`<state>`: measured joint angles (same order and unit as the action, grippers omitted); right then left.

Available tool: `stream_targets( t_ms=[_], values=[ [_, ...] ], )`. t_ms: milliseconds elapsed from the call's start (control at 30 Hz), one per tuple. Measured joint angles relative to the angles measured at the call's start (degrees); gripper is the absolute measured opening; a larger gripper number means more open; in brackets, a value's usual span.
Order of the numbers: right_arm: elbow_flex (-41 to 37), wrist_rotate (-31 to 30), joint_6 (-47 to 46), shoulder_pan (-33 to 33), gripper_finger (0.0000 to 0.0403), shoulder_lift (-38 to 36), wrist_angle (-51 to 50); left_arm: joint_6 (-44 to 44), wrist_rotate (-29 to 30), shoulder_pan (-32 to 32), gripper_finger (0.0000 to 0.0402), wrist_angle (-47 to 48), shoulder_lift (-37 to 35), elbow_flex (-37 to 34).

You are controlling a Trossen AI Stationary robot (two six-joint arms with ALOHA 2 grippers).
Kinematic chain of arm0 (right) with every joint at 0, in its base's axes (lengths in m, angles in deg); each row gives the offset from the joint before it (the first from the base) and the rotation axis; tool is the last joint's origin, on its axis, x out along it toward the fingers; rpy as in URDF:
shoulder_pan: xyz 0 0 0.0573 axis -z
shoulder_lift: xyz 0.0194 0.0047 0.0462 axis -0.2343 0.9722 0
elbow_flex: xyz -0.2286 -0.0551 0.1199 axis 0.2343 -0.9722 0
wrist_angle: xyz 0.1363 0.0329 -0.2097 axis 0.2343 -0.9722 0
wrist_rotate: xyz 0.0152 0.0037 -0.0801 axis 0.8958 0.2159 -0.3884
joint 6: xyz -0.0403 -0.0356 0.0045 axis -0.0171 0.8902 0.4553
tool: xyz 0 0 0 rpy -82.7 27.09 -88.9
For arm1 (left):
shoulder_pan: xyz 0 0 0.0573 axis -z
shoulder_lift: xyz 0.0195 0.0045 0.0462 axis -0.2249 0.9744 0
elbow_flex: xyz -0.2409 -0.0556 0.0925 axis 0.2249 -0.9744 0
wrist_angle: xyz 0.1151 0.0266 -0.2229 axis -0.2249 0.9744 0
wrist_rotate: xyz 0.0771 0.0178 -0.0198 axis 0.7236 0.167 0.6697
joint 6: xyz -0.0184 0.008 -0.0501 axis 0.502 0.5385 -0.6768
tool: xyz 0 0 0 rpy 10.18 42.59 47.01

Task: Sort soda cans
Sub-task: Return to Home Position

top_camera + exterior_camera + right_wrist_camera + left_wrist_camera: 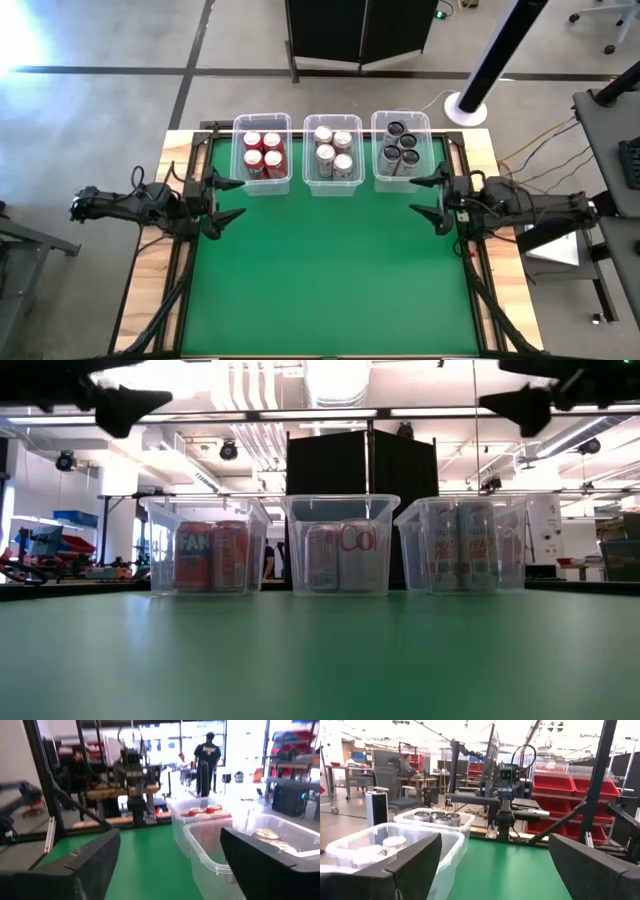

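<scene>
Three bins (333,118) along the mat's far edge: red cans (262,150) left, silver cans (333,152) middle, dark cans (401,146) right. My left gripper (230,200) and right gripper (426,198) are wide open, empty, raised at the side edges. Green mat (330,280), concrete floor (100,110), person (206,757) standing beyond.

Four red cans (254,159) stand upright in the left bin (262,117), packed two by two. Four silver cans (325,153) stand upright in the middle bin (333,118), loosely clustered. Four dark cans (408,141) stand upright, close together, in the right bin (400,113).
</scene>
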<state>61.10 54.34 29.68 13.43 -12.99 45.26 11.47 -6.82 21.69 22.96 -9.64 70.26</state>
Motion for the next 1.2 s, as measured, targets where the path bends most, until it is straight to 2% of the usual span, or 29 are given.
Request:
stream_targets(
  t_ms=[167, 267, 433, 500, 667, 767, 833, 900, 967, 1200],
  values=[
    [-5.32, -0.06, -2.33, 0.00, 0.0249, -7.36, 0.52, -0.59, 0.08, 0.00, 0.0350, 2.60, -7.14, -4.30],
    [-7.94, -0.02, -1.78, 0.00, 0.0170, -10.01, -0.29, -0.64, 0.37, 0.00, 0.0350, 6.92, -10.69, -5.45],
    [-10.12, -0.12, 3.05, 0.01, 0.0031, -13.79, -1.55, -2.86, 4.77, -0.02, 0.0350, 12.51, -10.26, -5.32],
    [-11.32, 0.51, 3.38, 0.00, 0.0020, -13.99, -0.08, -7.04, 3.96, 0.00, 0.0350, 13.25, -10.15, -5.33],
    [-17.13, 3.05, 2.95, 0.00, 0.0013, -13.66, 5.91, -0.90, -0.48, -0.02, 0.0350, 13.16, -10.88, -7.09],
    [-17.35, 3.44, 0.58, 0.00, 0.0011, -13.31, 3.56, -0.74, -1.84, -0.16, 0.0350, 11.16, -10.94, -8.67],
    [-17.35, 3.08, 0.08, 0.00, 0.0012, -13.01, 1.98, -0.57, -5.91, -0.17, 0.0350, 10.06, -10.85, -11.10],
    [-17.35, 2.31, 0.08, 0.02, 0.0012, -12.52, 0.47, -0.68, -9.11, -0.19, 0.0350, 4.44, -10.82, -13.68],
    [-17.35, -0.19, -1.42, 0.01, 0.0013, -12.23, -0.29, 0.94, -11.78, -0.34, 0.0350, 2.14, -9.87, -14.25],
    [-17.38, -1.37, 0.34, 0.03, 0.0013, -9.72, -0.21, 3.12, -10.84, -1.10, 0.0350, 0.55, -9.81, -14.34]
  ],
)
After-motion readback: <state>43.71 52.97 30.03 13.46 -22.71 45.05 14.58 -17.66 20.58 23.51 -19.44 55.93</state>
